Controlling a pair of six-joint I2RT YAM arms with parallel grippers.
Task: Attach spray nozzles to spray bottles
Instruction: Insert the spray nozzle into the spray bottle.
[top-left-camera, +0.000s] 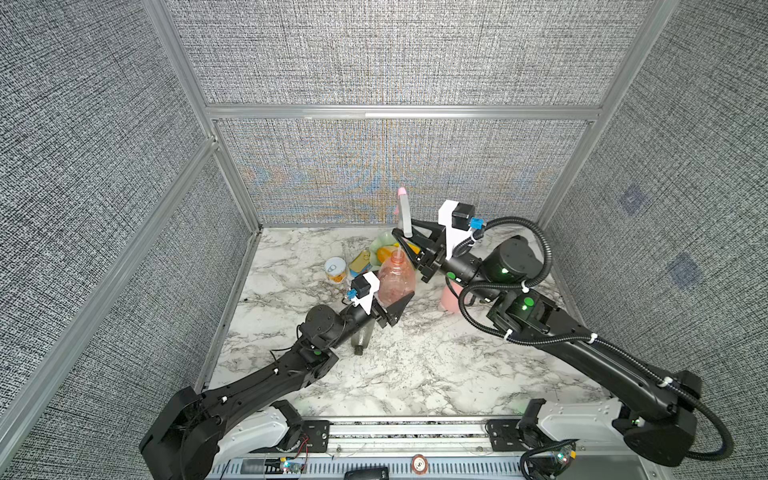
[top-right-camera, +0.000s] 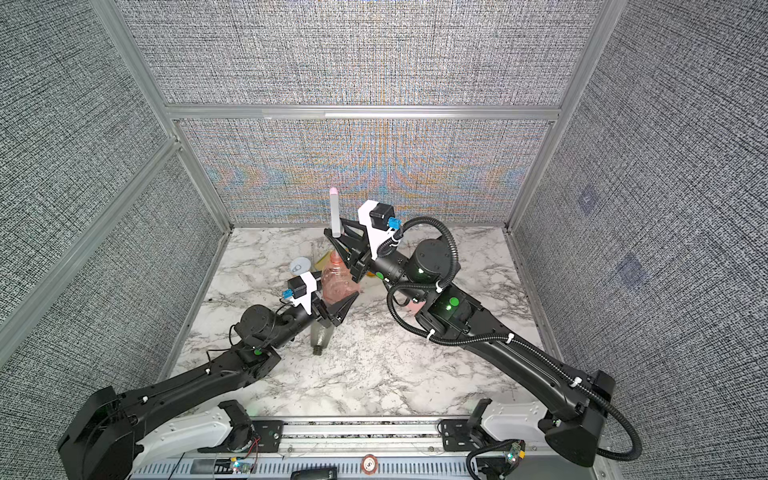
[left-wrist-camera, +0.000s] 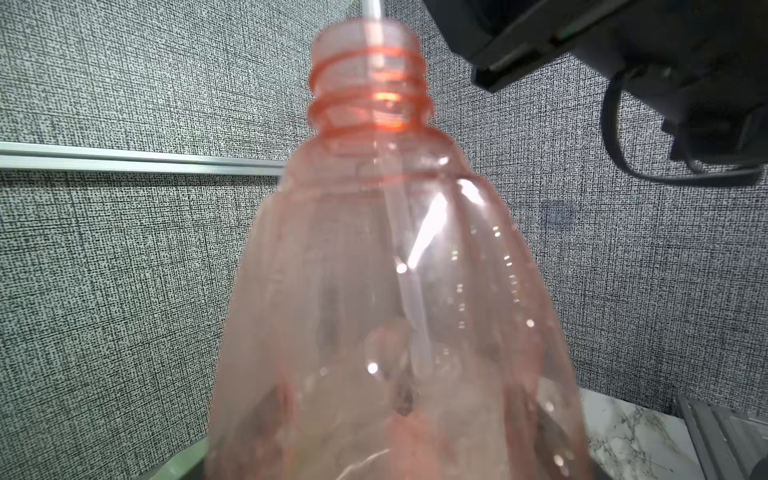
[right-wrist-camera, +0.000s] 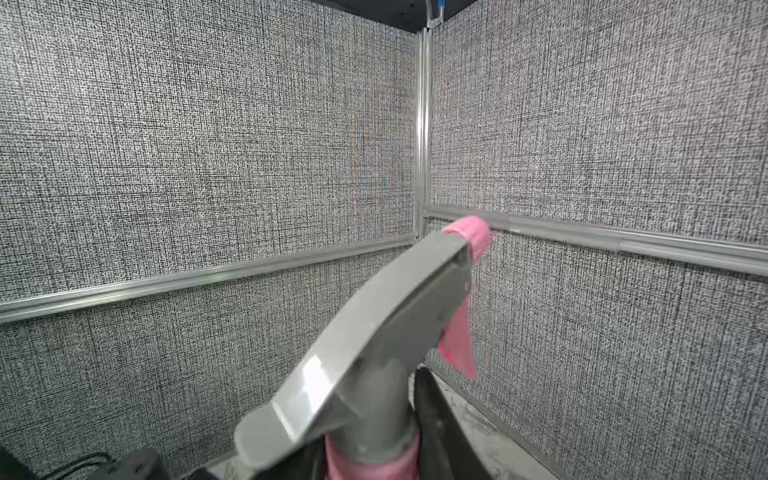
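Left wrist view shows the pink bottle (left-wrist-camera: 399, 291), glossy see-through plastic with a bare threaded neck. A thin pale tube (left-wrist-camera: 409, 299) runs down through that neck into its pear-shaped body. In both top views the left arm reaches forward and inward with the left gripper (top-left-camera: 397, 307) clamped on the bottle's lower body, neck up, over the marble-patterned tabletop (top-left-camera: 415, 365). The right arm, bent at the elbow, reaches inward with the right gripper (top-left-camera: 405, 237) clamped on the pink collar of the matte grey nozzle (top-left-camera: 404, 212), directly above the bottle.
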